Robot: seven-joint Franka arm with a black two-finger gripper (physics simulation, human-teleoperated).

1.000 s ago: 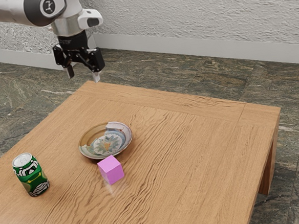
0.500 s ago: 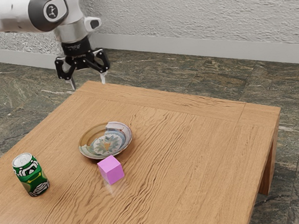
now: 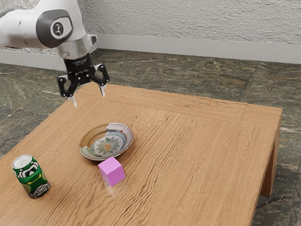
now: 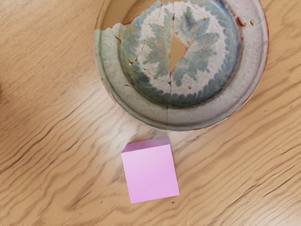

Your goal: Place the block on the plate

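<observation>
My gripper [image 3: 88, 99] stands open above the table's far-left part in the exterior view, higher than the plate, with nothing between its fingers. A round patterned plate [image 3: 107, 143] lies on the table; its rim and cracked centre also appear in the wrist view, where the plate [image 4: 160, 109] is partly cut off. The pink block [image 3: 111, 171] rests on the wood just beside the plate, on the side away from the gripper. In the wrist view the block [image 4: 150, 173] shows its top face, a narrow strip of wood between it and the rim.
A green can [image 3: 31, 176] stands upright toward the exterior view's left, a short way from plate and block. The wooden table [image 3: 195, 156] ends at an edge on the exterior view's right. A pale wall rises behind the stone floor.
My gripper has come lower and nearer the plate, and the hand has turned so both fingers show more side by side. Plate, block and can have stayed put.
</observation>
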